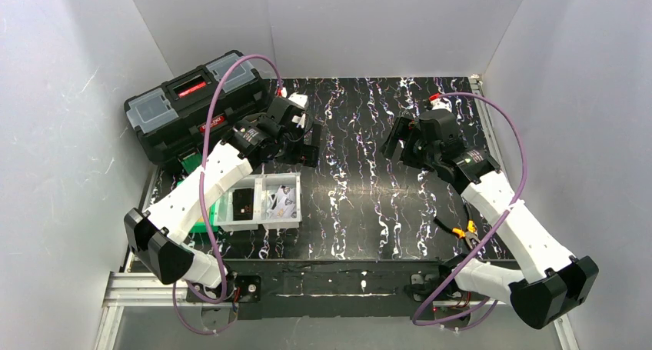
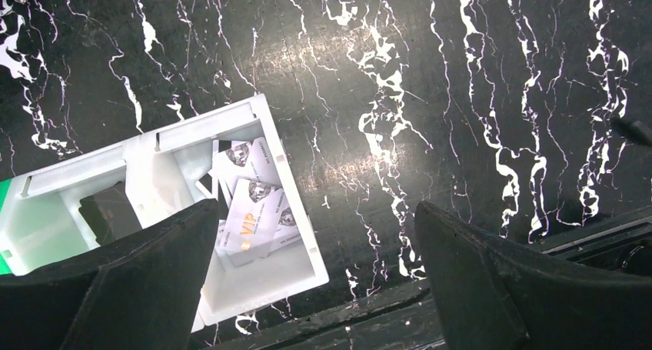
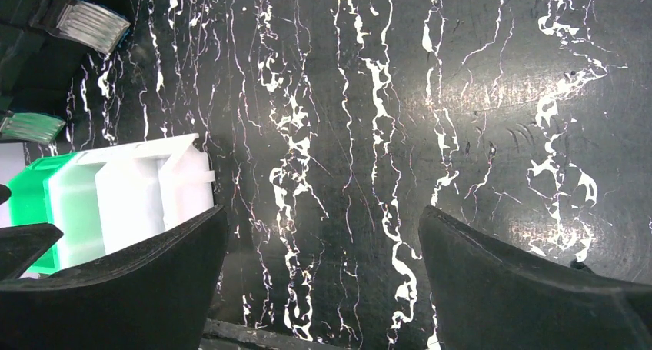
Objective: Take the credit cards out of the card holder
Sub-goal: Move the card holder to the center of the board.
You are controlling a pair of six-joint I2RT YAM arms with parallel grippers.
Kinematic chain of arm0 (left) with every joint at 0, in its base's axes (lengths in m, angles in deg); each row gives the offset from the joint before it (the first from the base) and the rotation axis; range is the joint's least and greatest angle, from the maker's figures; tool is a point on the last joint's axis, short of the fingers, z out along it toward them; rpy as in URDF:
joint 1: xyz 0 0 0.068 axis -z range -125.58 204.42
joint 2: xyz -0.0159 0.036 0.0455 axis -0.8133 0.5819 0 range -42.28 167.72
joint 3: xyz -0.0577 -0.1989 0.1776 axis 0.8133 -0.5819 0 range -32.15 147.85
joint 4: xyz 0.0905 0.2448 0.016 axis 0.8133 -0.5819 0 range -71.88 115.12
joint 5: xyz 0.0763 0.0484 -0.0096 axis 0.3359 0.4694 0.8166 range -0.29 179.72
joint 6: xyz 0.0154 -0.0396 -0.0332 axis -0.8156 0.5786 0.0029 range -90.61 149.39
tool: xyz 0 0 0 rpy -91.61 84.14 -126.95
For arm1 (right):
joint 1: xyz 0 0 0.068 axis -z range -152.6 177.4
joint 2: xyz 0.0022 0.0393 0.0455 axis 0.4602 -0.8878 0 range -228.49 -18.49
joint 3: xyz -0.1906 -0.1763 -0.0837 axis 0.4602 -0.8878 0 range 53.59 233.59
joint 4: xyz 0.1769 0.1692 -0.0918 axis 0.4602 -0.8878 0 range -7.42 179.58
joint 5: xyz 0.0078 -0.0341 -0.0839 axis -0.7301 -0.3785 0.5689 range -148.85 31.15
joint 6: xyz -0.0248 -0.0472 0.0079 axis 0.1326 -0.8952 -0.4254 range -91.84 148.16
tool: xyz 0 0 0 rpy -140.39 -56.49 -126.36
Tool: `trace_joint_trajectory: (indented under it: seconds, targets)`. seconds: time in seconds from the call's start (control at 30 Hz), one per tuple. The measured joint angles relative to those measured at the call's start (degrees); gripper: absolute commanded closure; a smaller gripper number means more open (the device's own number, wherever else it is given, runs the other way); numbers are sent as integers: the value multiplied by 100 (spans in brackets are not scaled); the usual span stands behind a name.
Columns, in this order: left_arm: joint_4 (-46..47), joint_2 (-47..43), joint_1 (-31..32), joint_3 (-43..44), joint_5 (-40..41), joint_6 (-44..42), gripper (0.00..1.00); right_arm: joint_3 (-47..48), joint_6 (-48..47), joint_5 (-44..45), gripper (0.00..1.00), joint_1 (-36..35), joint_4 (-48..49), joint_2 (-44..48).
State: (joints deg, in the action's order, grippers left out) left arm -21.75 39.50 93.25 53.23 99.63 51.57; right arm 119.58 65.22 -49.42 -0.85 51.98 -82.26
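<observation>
The card holder (image 1: 244,201) lies as a dark flat shape in the left compartment of a white tray (image 1: 261,225). It also shows in the left wrist view (image 2: 110,210), partly behind my left finger. No orange or tan credit cards show in any view. My left gripper (image 1: 306,146) hangs open and empty above the table just behind the tray; in its own view (image 2: 315,208) the jaws stand wide apart. My right gripper (image 1: 400,145) is open and empty over the middle of the table, with only bare tabletop between its jaws (image 3: 323,210).
White printed slips marked VIP (image 2: 254,208) fill the tray's right compartment (image 1: 284,202). A green bin (image 1: 204,227) sits left of the tray. A black toolbox (image 1: 196,104) stands at the back left. Orange-handled pliers (image 1: 464,231) lie near the right arm.
</observation>
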Motion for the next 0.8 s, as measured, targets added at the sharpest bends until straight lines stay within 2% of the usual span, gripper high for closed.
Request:
trace_joint_trajectory:
  seconds: [0.53,0.8]
  targets:
    - [-382,177,-4,505,127,151,0,273,0,61,0,17,-264,-389]
    - [-262,164,-63,125,-299,133,0,756,-2,68,0,647,-299,-1056]
